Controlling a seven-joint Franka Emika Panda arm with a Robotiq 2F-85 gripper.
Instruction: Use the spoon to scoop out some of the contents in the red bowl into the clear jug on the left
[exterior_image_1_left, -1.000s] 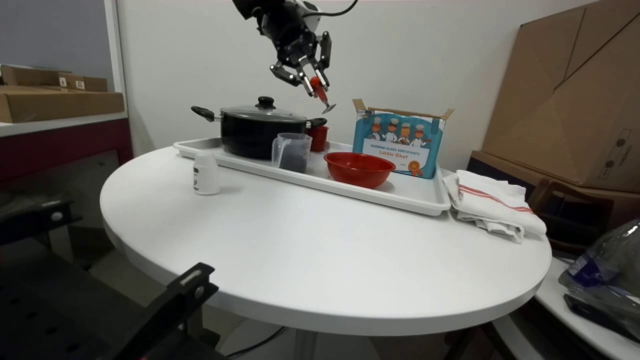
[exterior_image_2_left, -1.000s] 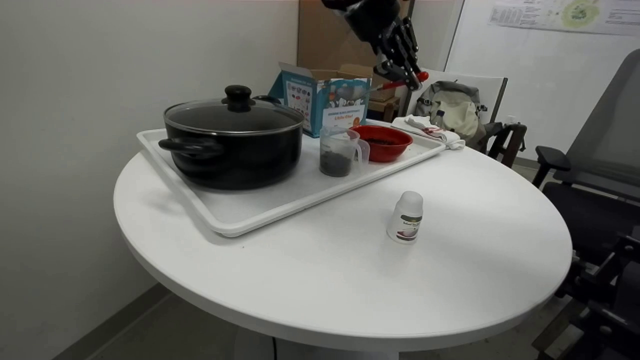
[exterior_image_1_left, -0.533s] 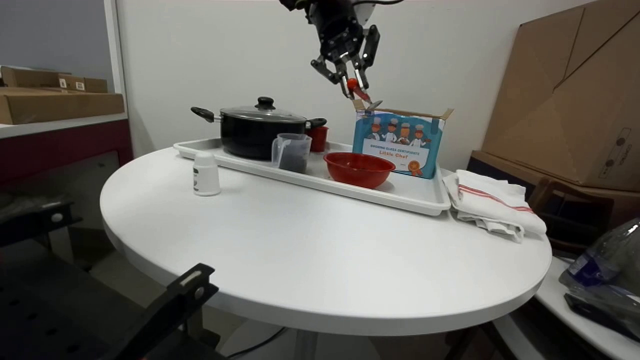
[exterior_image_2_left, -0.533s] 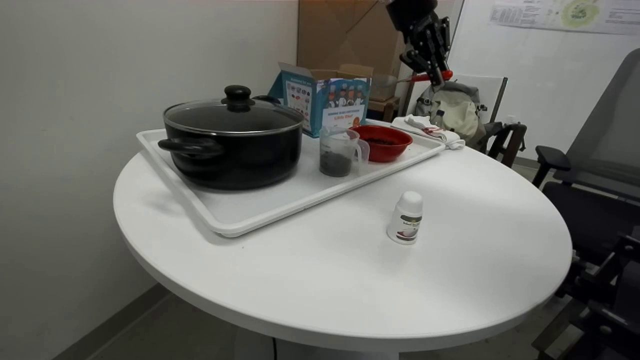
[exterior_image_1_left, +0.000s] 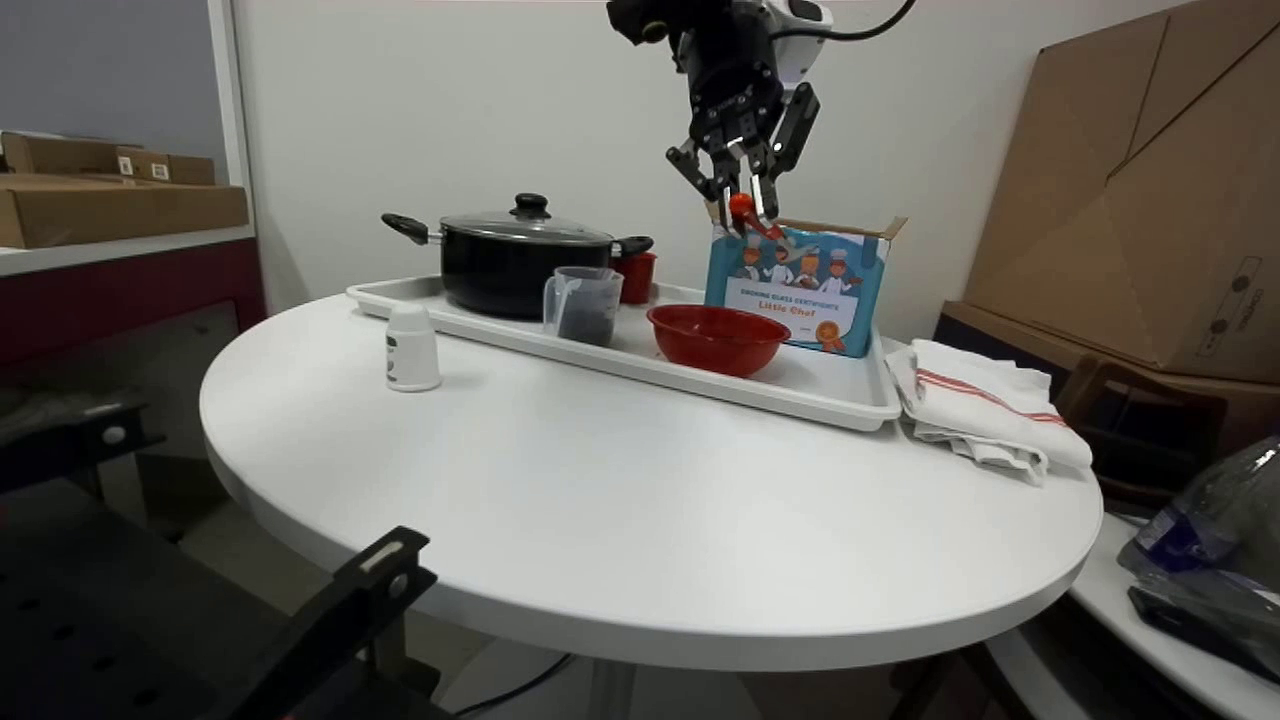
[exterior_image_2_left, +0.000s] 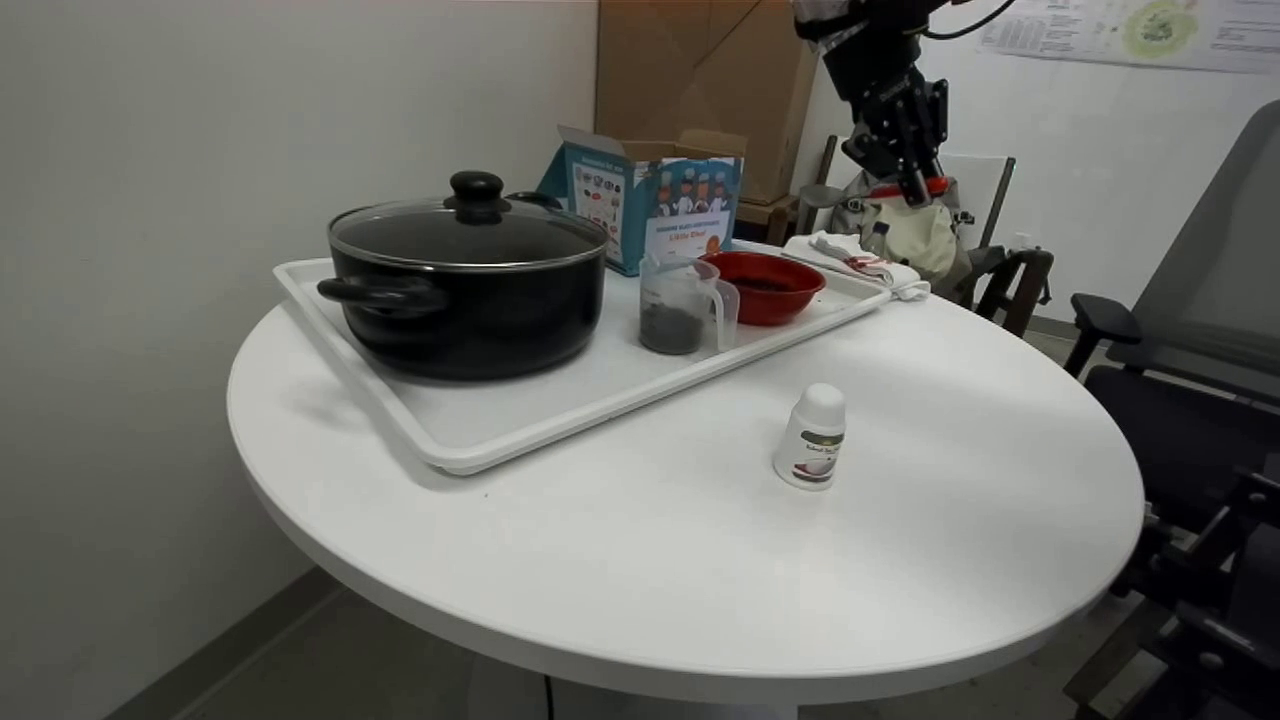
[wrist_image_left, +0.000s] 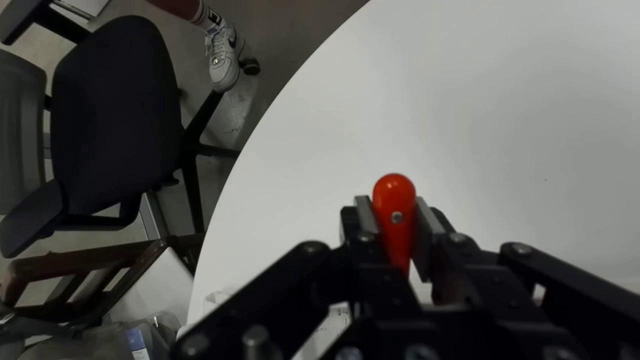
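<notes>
While your black two-fingered hand (wrist_image_left: 396, 220) grips a red-handled spoon (exterior_image_2_left: 884, 191) with a grey head, you hold both in the air above the round white bench (exterior_image_1_left: 600, 500), apart from the shallow glossy red bowl (exterior_image_1_left: 718, 345). That bowl, with dark contents (exterior_image_2_left: 762, 284) inside, stands on a white rectangular tray (exterior_image_2_left: 510, 410) along the bench edge nearest the pale wall (exterior_image_1_left: 380, 120). Near it, toward the black lidded pot (exterior_image_2_left: 470, 320), stands a small clear plastic jug (exterior_image_2_left: 668, 290), dark contents low inside. Between tray and opposite edge, a white plastic bottle (exterior_image_2_left: 815, 440) stands upright.
</notes>
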